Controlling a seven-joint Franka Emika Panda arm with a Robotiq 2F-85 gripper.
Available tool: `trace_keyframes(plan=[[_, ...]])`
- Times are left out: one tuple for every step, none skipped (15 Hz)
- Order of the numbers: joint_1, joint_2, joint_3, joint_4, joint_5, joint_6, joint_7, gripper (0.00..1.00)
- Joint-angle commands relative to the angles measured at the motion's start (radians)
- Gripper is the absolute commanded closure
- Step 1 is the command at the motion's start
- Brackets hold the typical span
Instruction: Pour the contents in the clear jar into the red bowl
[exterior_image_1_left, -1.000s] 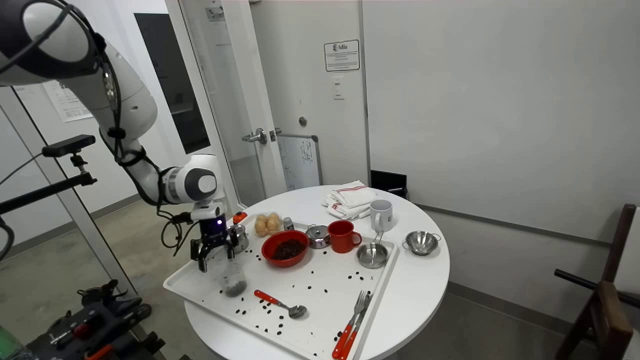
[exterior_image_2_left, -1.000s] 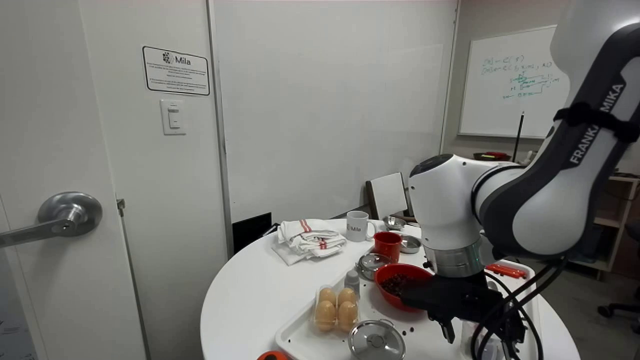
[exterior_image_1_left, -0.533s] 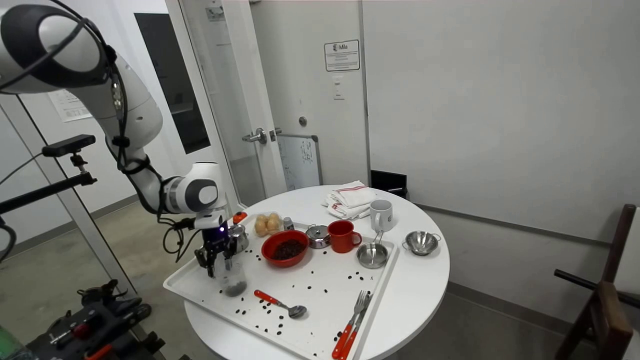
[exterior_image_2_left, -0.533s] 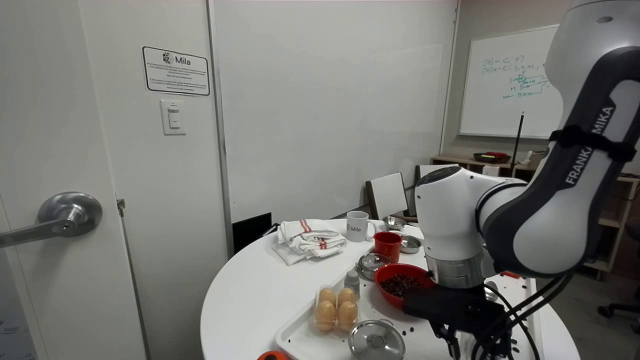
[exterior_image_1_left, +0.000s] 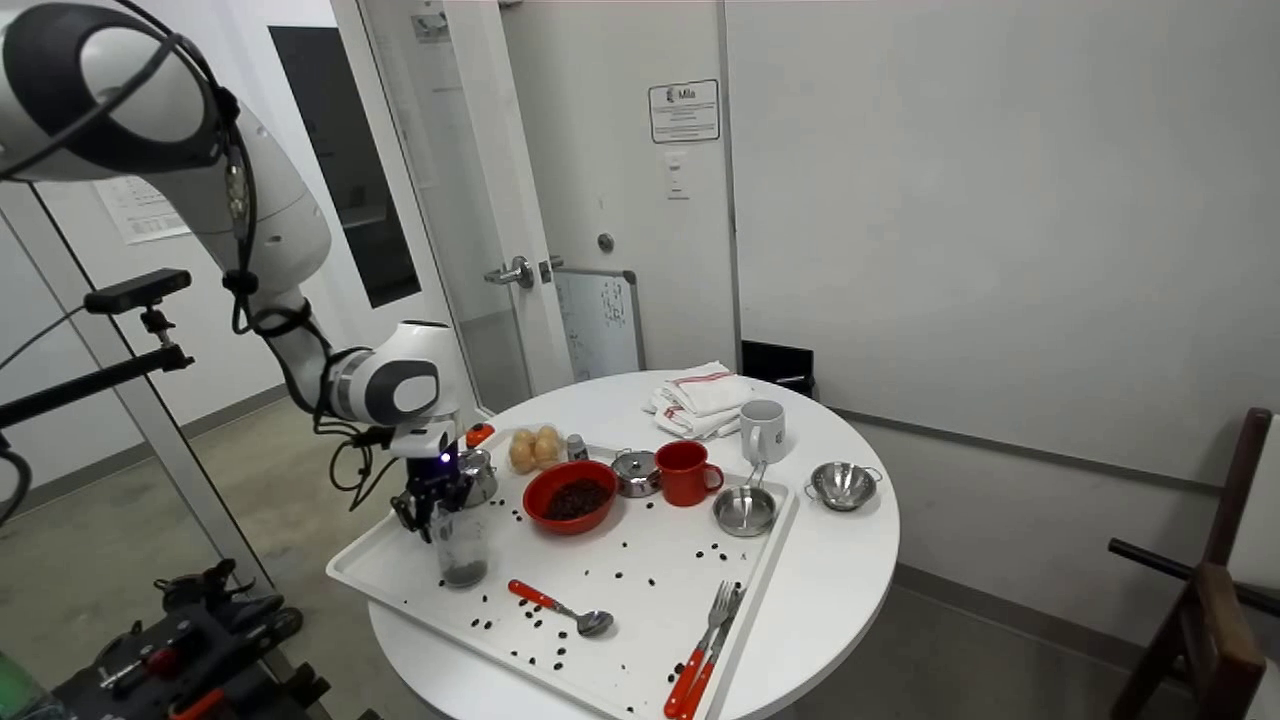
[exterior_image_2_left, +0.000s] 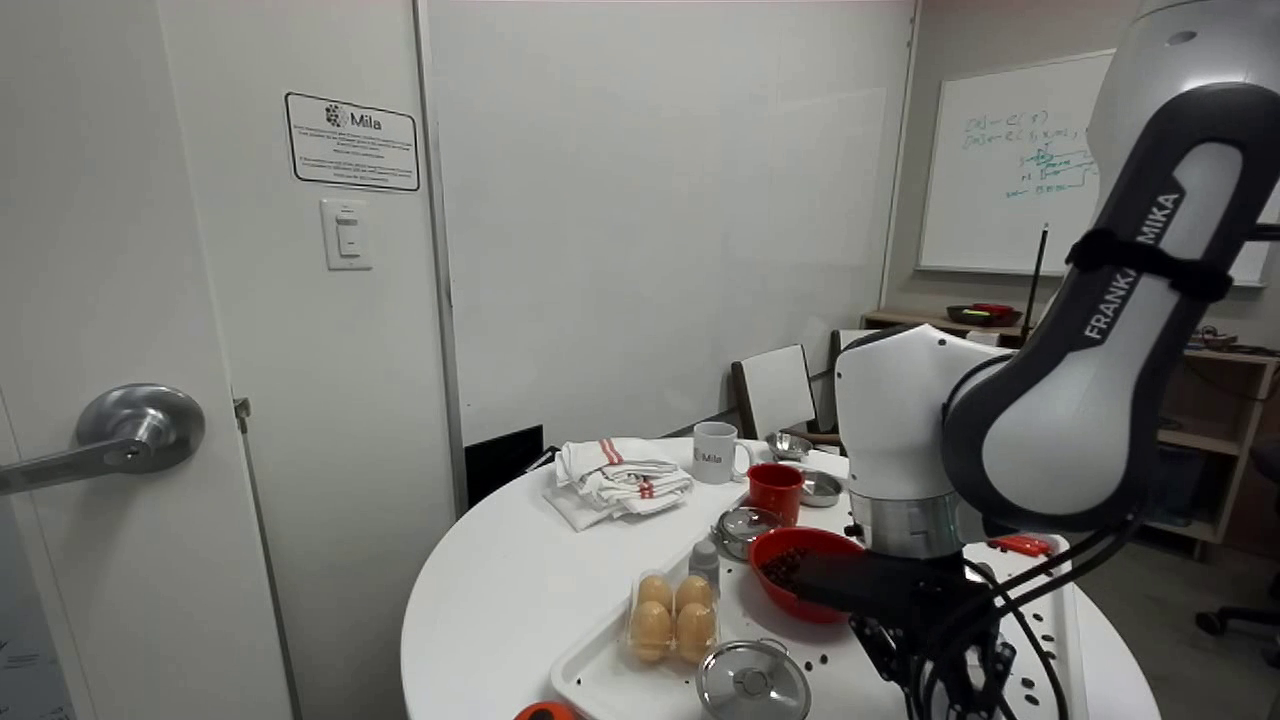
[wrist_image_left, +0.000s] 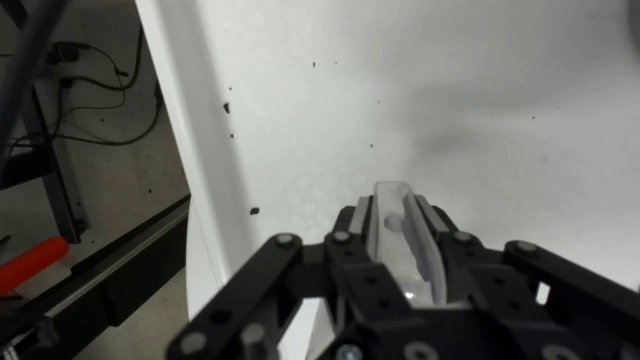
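The clear jar (exterior_image_1_left: 460, 550), see-through with a little dark stuff at its bottom, stands upright at the tray's near-left part in an exterior view. Its clear handle (wrist_image_left: 395, 225) lies between the finger pads in the wrist view. My gripper (exterior_image_1_left: 436, 520) is at the jar's side, shut on that handle. Both fingers (wrist_image_left: 361, 216) press against it. The red bowl (exterior_image_1_left: 573, 526), holding dark beans, stands beyond the jar to the right, apart from it. In an exterior view the arm partly covers the red bowl (exterior_image_2_left: 785, 598), and the jar is mostly hidden.
Around the bowl on the white tray (exterior_image_1_left: 550, 555) are a metal pot (exterior_image_1_left: 478, 478), eggs (exterior_image_1_left: 535, 450), a lidded pot (exterior_image_1_left: 636, 474) and a red cup (exterior_image_1_left: 686, 475). A spoon (exterior_image_1_left: 533, 594) lies right of the jar. Loose beans are scattered about. The tray's raised edge (wrist_image_left: 172, 95) is close by.
My gripper has come down and rightward to the jar, and its fingers have shut on the handle. The jar has shifted very slightly left. The red bowl has not moved.
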Motion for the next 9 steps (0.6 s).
trace_keyframes(plan=[[-0.049,-0.082,0.033,-0.059,0.093,0.007,-0.056,0.94],[-0.050,-0.105,0.030,-0.065,0.106,-0.004,-0.054,0.94],[-0.041,-0.127,0.015,-0.065,0.106,-0.017,-0.041,0.93],[-0.036,-0.148,0.007,-0.065,0.103,-0.028,-0.036,0.93],[-0.024,-0.168,-0.008,-0.056,0.090,-0.052,-0.021,0.93],[-0.017,-0.185,-0.018,-0.047,0.079,-0.074,-0.013,0.93],[-0.009,-0.203,-0.028,-0.030,0.065,-0.112,-0.006,0.93],[-0.004,-0.218,-0.034,-0.014,0.052,-0.147,0.001,0.93],[-0.003,-0.232,-0.038,0.004,0.042,-0.185,0.002,0.93]])
